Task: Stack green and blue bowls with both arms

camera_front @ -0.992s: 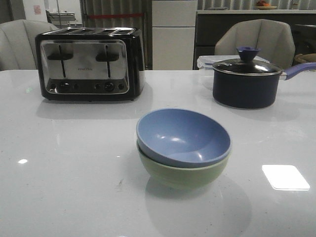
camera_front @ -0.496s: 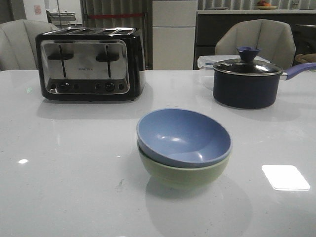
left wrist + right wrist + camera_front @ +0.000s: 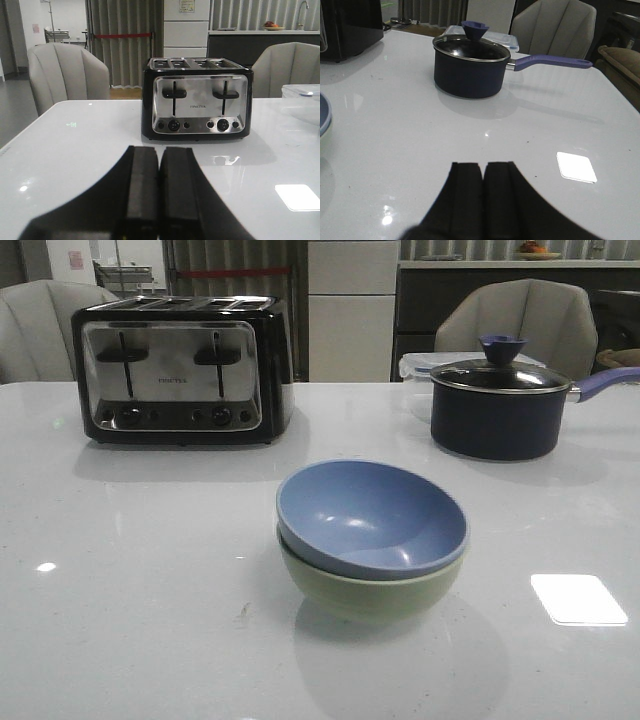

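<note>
The dusty blue bowl (image 3: 372,515) sits nested inside the pale green bowl (image 3: 370,595) at the middle of the white table, slightly tilted. A sliver of the blue bowl's rim (image 3: 324,117) shows at the edge of the right wrist view. Neither arm shows in the front view. My left gripper (image 3: 159,150) is shut and empty, above the table and facing the toaster. My right gripper (image 3: 483,165) is shut and empty, above the table and facing the saucepan.
A black and chrome toaster (image 3: 180,370) stands at the back left, also in the left wrist view (image 3: 197,97). A dark saucepan (image 3: 497,405) with a glass lid and purple handle stands at the back right, with a clear container (image 3: 420,365) behind it. Chairs stand beyond the table.
</note>
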Tool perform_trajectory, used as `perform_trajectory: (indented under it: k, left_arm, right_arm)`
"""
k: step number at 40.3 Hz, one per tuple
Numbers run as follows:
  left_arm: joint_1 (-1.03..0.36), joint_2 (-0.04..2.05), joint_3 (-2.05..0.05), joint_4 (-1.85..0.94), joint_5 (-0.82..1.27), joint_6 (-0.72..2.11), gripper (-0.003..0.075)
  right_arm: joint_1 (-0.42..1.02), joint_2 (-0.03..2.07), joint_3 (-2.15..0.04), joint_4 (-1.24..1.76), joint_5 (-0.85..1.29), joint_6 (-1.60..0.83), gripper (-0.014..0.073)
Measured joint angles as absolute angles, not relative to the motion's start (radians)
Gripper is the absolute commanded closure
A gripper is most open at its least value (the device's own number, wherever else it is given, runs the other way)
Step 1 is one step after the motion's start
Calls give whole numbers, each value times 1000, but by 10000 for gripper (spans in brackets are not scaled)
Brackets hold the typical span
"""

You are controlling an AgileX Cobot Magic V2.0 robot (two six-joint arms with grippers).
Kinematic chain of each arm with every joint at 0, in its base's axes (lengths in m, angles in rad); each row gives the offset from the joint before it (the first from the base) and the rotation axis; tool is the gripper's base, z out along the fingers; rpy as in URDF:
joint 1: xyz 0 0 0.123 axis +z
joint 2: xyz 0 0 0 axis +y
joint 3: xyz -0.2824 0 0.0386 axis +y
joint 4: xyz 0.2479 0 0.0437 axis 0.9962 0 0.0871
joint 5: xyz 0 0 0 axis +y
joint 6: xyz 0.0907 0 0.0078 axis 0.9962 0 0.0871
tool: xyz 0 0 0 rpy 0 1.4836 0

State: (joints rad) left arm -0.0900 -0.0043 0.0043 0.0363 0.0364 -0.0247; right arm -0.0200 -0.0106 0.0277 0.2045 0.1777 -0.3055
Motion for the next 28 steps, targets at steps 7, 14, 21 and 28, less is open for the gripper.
perform_trajectory:
  k: [7, 14, 21, 28]
  left_arm:
    - [-90, -4, 4, 36, 36, -25, 627]
    - [-90, -4, 4, 36, 36, -26, 627]
    - [-90, -4, 4, 36, 36, -26, 627]
    - [-90, -4, 4, 36, 36, -26, 627]
  right_arm:
    - [-14, -11, 28, 213, 159, -305, 536]
    - [-14, -11, 28, 220, 149, -305, 536]
    - [-6, -11, 29, 169, 93, -207, 536]
    - [-5, -11, 29, 31, 11, 21, 536]
